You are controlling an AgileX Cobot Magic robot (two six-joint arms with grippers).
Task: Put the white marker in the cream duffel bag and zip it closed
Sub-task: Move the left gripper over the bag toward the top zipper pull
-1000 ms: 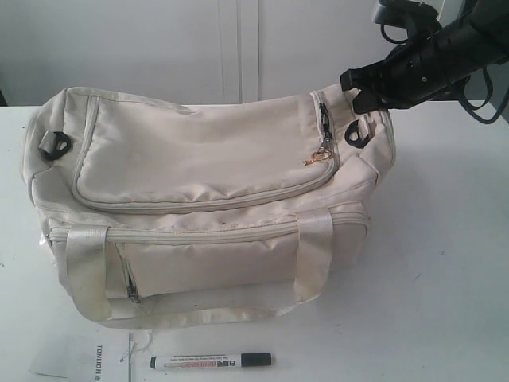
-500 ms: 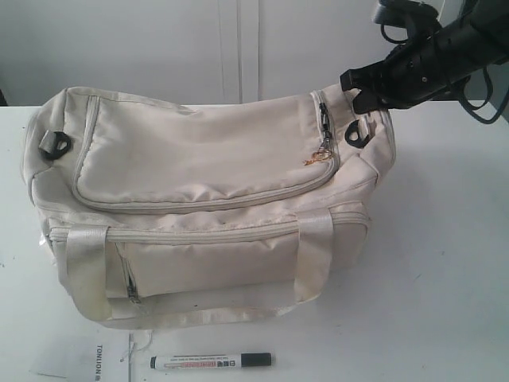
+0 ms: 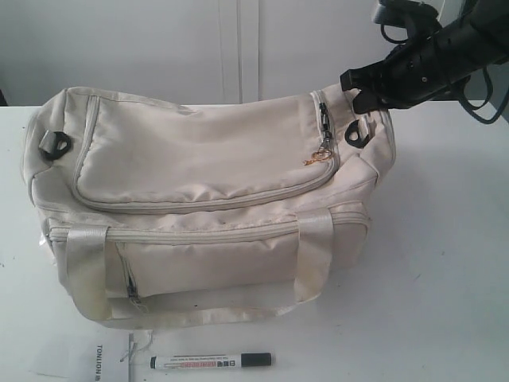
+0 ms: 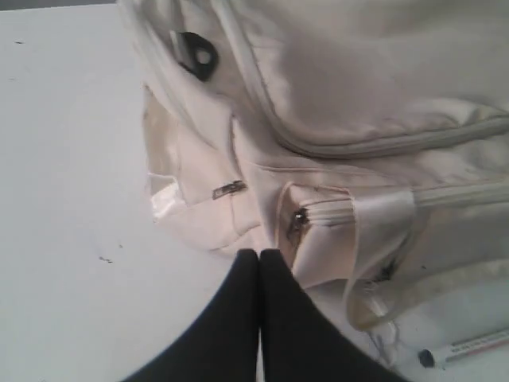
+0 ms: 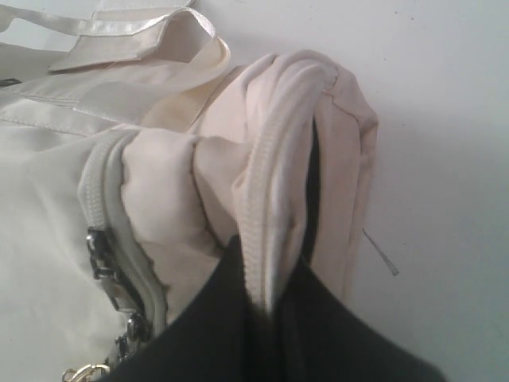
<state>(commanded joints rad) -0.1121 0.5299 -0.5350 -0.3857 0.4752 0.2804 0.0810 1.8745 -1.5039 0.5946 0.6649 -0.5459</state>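
White table [image 3: 445, 263] under everything, pale panelled wall [image 3: 159, 40] behind. Your right gripper [image 3: 359, 89] is clamped on the cream duffel bag [image 3: 207, 175]: a fold of the top-flap zip edge is pinched between the jaws at the bag's end corner, and a dark gap shows just beside the pinched piping. Metal zip pulls [image 5: 103, 263] sit close beside those jaws on the flap seam, and a dark end ring [image 3: 357, 134] hangs just below them. Your left gripper [image 4: 259, 256] has its jaws pressed together on nothing, tips touching, over the table just short of the bag's other end. A small zip pull [image 4: 299, 220] sits just beyond the tips, and I can't tell if the tips touch fabric. The white marker [image 3: 211, 361] lies flat on the table outside the bag, along its front side. It is well apart from the right jaws, with the whole bag between. One end of it shows off to the side of the left jaws, near but not touching. A printed paper slip [image 3: 95, 362] lies just beside the marker.
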